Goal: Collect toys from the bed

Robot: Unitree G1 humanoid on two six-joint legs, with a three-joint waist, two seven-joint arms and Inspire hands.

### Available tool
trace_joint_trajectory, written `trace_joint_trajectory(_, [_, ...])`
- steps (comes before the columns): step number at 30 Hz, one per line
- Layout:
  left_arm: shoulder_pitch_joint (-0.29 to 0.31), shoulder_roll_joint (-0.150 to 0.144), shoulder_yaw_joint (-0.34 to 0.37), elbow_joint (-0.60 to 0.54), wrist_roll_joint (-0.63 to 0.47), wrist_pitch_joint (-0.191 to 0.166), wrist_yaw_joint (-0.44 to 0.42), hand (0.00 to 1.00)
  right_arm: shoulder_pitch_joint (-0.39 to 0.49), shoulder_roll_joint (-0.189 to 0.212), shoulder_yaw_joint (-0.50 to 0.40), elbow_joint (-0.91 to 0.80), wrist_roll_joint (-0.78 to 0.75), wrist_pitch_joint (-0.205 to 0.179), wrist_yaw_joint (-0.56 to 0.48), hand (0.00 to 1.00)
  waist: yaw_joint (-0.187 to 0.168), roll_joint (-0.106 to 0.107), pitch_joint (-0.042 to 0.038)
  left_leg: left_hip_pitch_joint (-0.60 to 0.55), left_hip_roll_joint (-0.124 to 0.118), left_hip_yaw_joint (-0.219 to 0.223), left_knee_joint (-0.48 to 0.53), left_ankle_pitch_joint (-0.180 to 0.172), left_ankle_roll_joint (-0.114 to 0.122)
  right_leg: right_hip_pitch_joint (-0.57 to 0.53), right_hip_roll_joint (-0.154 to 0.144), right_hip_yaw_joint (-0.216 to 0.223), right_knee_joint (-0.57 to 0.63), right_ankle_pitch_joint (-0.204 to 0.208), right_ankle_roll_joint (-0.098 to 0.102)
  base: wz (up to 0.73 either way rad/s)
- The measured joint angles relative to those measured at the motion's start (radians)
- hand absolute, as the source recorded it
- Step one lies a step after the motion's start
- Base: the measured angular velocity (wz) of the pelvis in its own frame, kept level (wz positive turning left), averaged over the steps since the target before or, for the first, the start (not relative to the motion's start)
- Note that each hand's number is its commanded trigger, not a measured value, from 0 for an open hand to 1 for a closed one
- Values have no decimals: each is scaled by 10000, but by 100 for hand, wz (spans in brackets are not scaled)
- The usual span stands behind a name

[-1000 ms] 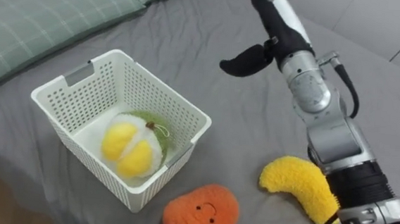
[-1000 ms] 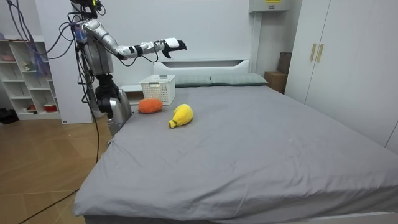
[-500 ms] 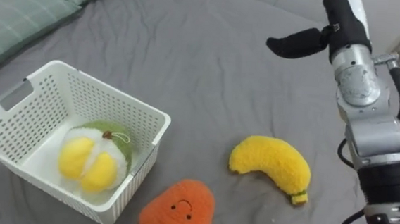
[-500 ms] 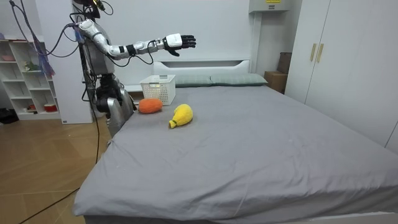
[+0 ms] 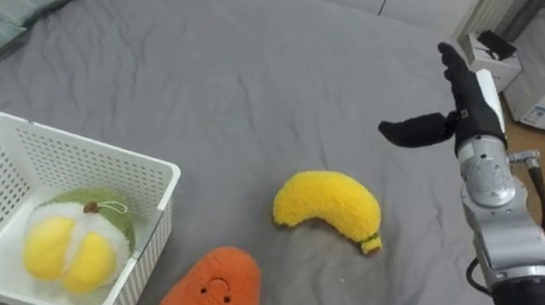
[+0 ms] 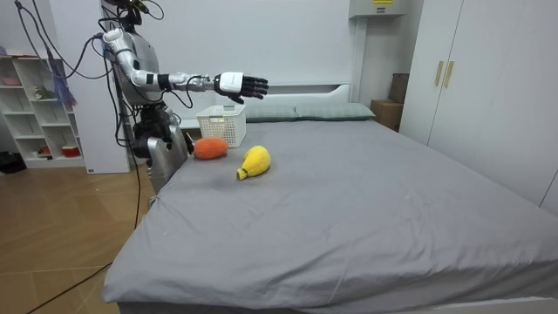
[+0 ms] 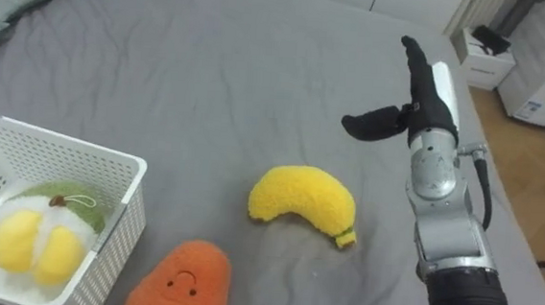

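The right hand [image 5: 461, 106] hovered wide open, empty, above the plush banana [image 5: 329, 206]; it would do best lowering onto the banana's thick middle before closing.

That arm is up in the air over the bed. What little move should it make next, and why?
Probably lower the right robot hand onto the banana plush. The hand is open and empty, hovering above the bed just past the banana, which lies outside the white basket that already holds a green-and-yellow fruit plush.
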Motion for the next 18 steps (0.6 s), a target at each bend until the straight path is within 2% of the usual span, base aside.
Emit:
trace_joint_trajectory(5, [-122,20,-98,32,-94,-44,48,0,-55,-25,-9,1283,296,-84,-229,0,61,66,-15,-277,38,87,46,-2,-8,-266,10,-10,10,17,-27,-1])
trace_joint_trajectory(9, [-724,24,-260,485,-241,-162,64,0,-813,-42,-9,3054,276,-237,-295,0,98,176,85,-879,34,100,207,6,-3,-911,-23,10,177,42,-68,-2])
trace_joint_trajectory(11, [-890,45,-259,552,-386,-185,63,0,-1079,-55,-8,3414,299,-242,-348,0,132,188,94,-1166,39,109,235,25,-5,-1186,-28,15,207,55,-88,-2])
trace_joint_trajectory(14, [-1058,116,-440,578,-638,-244,58,0,-1511,-194,4,3903,305,-438,-389,0,126,153,152,-1571,51,129,311,57,-12,-1627,-93,-1,310,57,-92,0])
trace_joint_trajectory(16, [-1239,269,-622,810,-932,-443,67,0,-1779,-218,31,4232,320,-655,-418,0,121,89,228,-1818,67,117,377,61,-20,-1835,-92,-55,310,57,-92,0])
trace_joint_trajectory(18, [-1353,327,-700,898,-1164,-538,136,0,-1898,-217,94,4434,501,-786,-460,0,244,51,258,-1975,74,116,406,62,-21,-2001,-89,-49,312,57,-92,0])
